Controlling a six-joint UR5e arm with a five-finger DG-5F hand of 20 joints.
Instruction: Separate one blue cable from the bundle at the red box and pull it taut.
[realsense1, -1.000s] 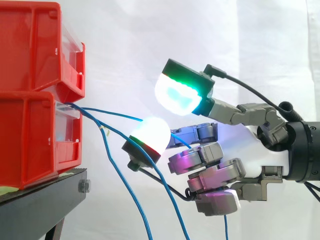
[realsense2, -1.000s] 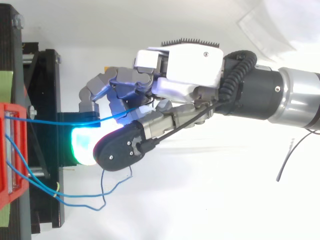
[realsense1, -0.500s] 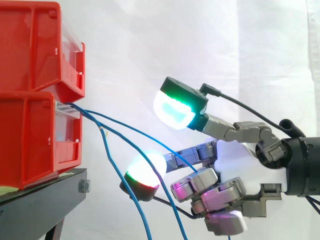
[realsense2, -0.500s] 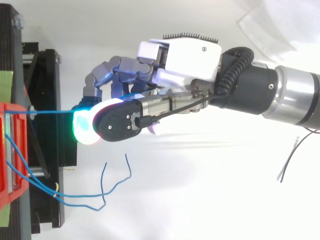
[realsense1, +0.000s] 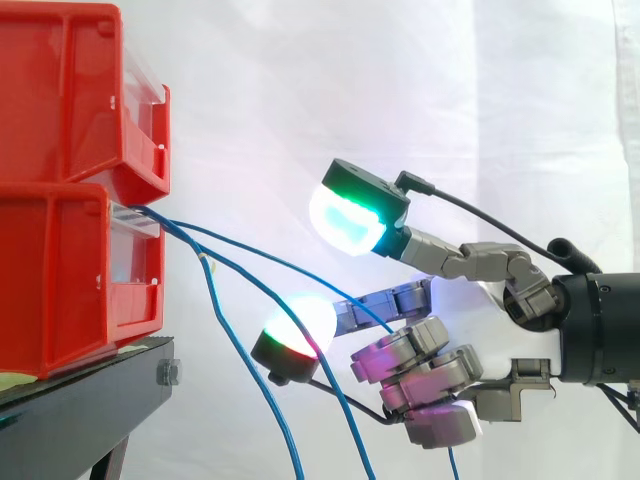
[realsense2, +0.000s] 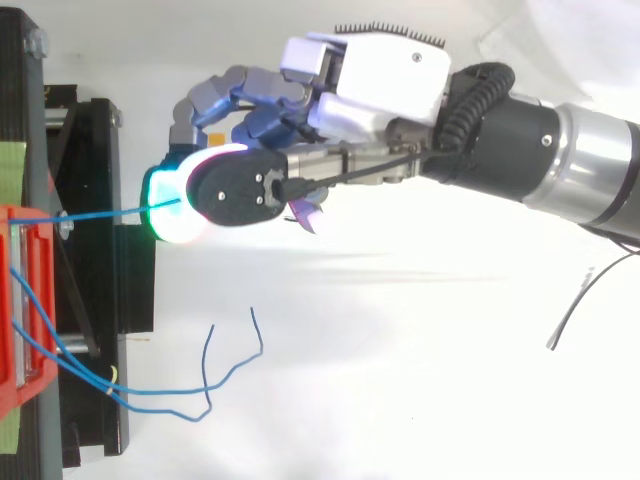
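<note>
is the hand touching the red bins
No, the side view shows white curtain between the hand and the red bins; the blue cable it holds bridges the gap.

A white curtain hangs behind it all, falling in soft vertical folds and lit brightly and evenly, with a faint seam running down toward its right side. Low at the left is a black stand, a silver bolt set in its edge. Seen from above, the white surface underneath carries only pale, soft shadows.
</note>
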